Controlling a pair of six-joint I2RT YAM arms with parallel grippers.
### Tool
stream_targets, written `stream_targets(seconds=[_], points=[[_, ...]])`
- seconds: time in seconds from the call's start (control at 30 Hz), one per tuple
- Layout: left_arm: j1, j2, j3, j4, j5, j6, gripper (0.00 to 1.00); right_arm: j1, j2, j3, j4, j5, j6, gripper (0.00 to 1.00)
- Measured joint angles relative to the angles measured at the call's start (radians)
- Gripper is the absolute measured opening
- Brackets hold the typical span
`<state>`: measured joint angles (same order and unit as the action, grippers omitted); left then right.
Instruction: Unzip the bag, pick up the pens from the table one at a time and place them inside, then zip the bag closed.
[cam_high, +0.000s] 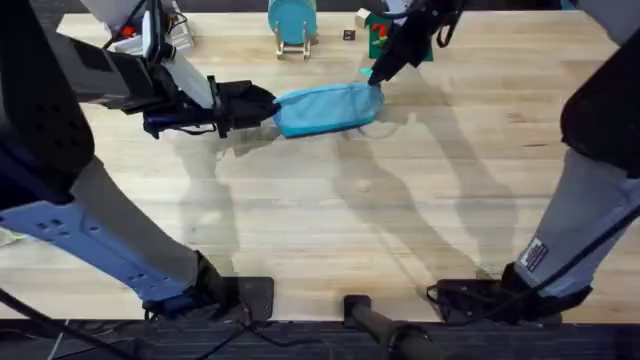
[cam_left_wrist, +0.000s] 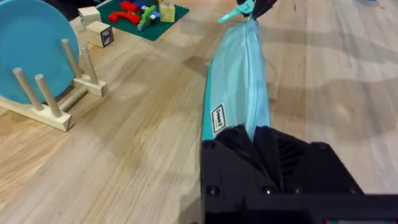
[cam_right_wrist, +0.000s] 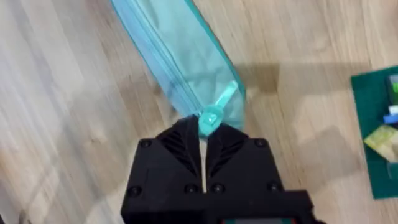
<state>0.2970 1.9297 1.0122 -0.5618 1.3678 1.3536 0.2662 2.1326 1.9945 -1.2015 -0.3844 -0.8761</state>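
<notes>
The light-blue pencil pouch (cam_high: 326, 108) was held above the wooden tabletop (cam_high: 330, 220) in the upper middle of the overhead frame, long axis running left to right, zipper seam on top. It looked soft and light — thin fabric that would crumple if pulled from one end alone, so it likely needed an anchor at one end while the slider was drawn from the other. The best holds appeared to be the fabric end tab and the small teal zipper pull (cam_right_wrist: 211, 117).

At the pouch's left end in the overhead frame, the left gripper (cam_high: 250, 105) was closed on the fabric; in the left wrist view its black fingers (cam_left_wrist: 249, 146) clamped the near end of the pouch, beside a small white label (cam_left_wrist: 218, 118), holding it above the table.

At the right end, the right gripper (cam_high: 378, 76) came down from the upper right and met the pouch's tip. In the right wrist view its fingers (cam_right_wrist: 183, 140) were pressed nearly together, with the teal pull pinched between their tips; the pouch stretched away from them toward the upper left of that frame. The zipper seemed closed along its visible length, so the step in hand was probably zipping the bag closed.

No pens could be made out on the table.
</notes>
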Motion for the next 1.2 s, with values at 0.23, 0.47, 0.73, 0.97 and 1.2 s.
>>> stream_targets(seconds=[0.23,0.47,0.73,0.97,1.2], points=[[0.0,0.0,0.0,0.001,0.0,0.0,0.042,-0.03,0.0,0.0,-0.022,-0.001,-0.021,0.032],[-0.001,0.0,0.0,0.001,0.0,0.0,0.042,-0.036,0.0,0.0,-0.041,0.002,-0.082,0.032],[0.006,0.0,0.0,0.001,-0.013,0.0,0.042,-0.13,0.0,0.0,-0.048,0.157,-0.106,0.03],[0.011,0.0,0.0,0.001,-0.018,0.0,0.042,-0.185,0.0,0.0,-0.045,0.213,-0.109,0.03],[0.011,0.0,0.0,0.001,-0.019,0.0,0.042,-0.171,0.0,0.0,-0.045,0.214,-0.113,0.03]])
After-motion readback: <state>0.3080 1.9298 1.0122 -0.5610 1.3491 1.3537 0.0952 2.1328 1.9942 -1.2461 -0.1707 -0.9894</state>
